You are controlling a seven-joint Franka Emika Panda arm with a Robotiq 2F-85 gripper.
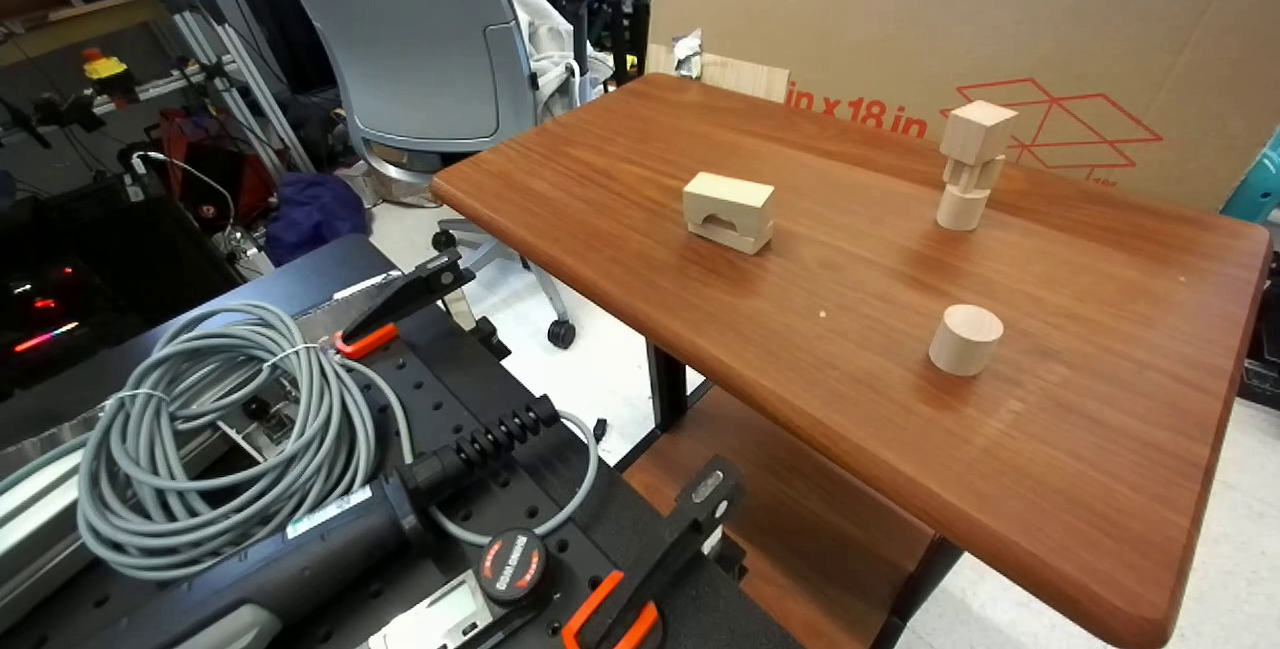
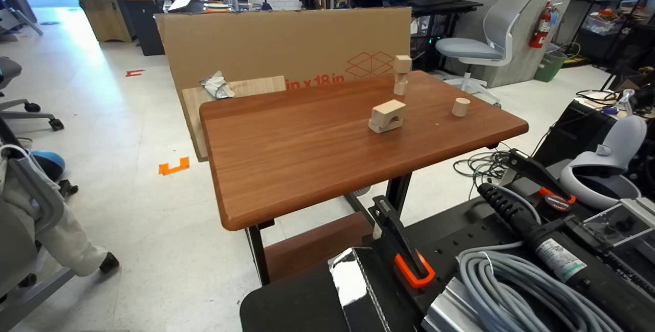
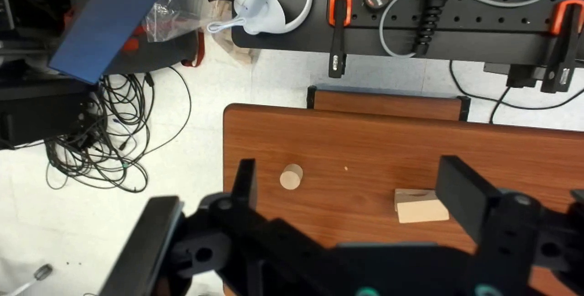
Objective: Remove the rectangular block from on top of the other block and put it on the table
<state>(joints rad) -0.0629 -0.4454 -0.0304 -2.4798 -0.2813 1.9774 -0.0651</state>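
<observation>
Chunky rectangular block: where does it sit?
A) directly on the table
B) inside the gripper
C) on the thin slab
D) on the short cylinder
C: in both exterior views the chunky rectangular block rests on the thin slab, which itself lies on the table.

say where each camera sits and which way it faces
An exterior view: raised on the pegboard side, angled down at the arched block; no arm or jaws.
An exterior view: same side, facing the cardboard sheet past the tabletop; no arm or jaws.
Wrist view: over the tabletop, aimed down at the wooden cylinder; open jaws at the bottom.
Both exterior views share the tabletop, arched block and wooden cylinder.
</observation>
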